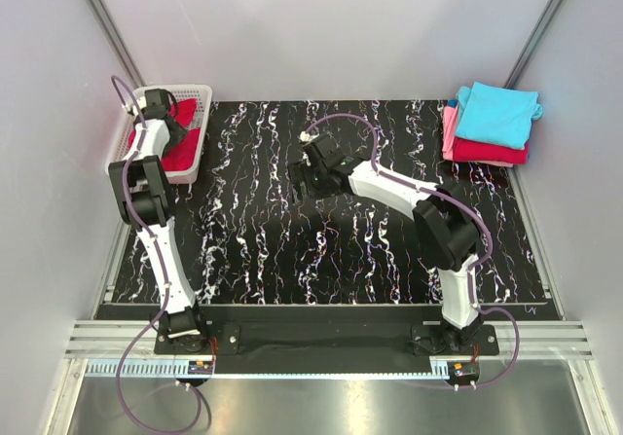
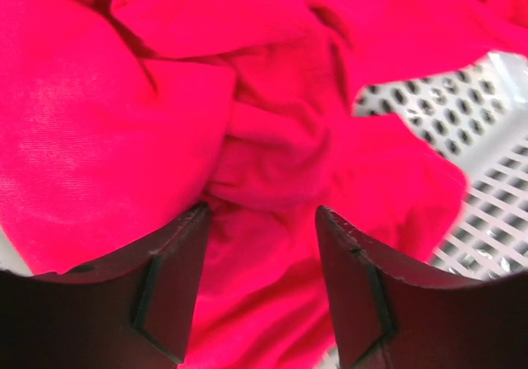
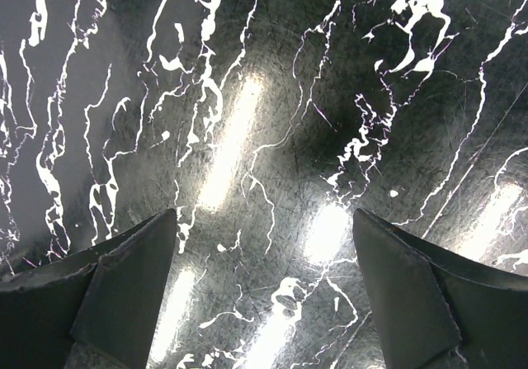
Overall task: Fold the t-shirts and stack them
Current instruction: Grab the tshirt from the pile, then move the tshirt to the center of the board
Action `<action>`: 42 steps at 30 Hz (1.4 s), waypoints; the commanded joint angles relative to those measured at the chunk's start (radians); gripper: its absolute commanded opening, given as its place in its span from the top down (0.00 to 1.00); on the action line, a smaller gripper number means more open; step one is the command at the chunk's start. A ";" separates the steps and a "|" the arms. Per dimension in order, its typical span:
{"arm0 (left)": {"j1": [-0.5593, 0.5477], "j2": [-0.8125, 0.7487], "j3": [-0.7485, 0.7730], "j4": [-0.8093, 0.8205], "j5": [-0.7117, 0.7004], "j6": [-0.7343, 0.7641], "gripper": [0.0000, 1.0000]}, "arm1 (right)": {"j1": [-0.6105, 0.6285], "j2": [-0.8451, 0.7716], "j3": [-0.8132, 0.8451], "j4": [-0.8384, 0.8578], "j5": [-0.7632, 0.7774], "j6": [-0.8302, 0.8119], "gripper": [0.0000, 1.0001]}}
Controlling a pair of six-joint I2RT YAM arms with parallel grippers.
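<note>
Black marbled table (image 1: 253, 260) serves as folding space under my wide-open right tool (image 3: 264, 214); my left tool (image 2: 262, 210) straddles a bunched fold of the crimson shirt (image 2: 124, 96) in the basket (image 2: 495, 220), grip unclear.

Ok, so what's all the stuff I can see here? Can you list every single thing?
basket: one, white mesh, far left of the table
loose t-shirt: one, bright red, crumpled inside the basket
folded t-shirts: three showing, turquoise on top with red and pink under it, stacked at the far right
table: one, black with white veins, under everything
left arm: one, white and black, reaching into the basket; left fingers either side of the red cloth, grip unclear
right arm: one, white and black, over the table's middle; right fingers wide open, holding nothing
</note>
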 commanded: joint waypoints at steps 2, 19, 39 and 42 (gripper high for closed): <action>0.004 0.025 0.024 0.013 -0.081 -0.074 0.52 | 0.003 -0.003 0.035 -0.003 -0.005 -0.033 0.06; -0.081 -0.336 -0.001 0.065 0.069 -0.019 1.00 | -0.015 -0.078 0.002 -0.057 0.099 0.039 0.05; -0.636 -0.806 -0.099 0.050 0.540 0.326 1.00 | -0.030 -0.590 -0.266 -0.147 0.787 0.387 0.06; -0.822 -0.727 0.046 -0.087 0.439 0.462 1.00 | -0.030 -0.731 -0.342 -0.149 0.890 0.435 0.07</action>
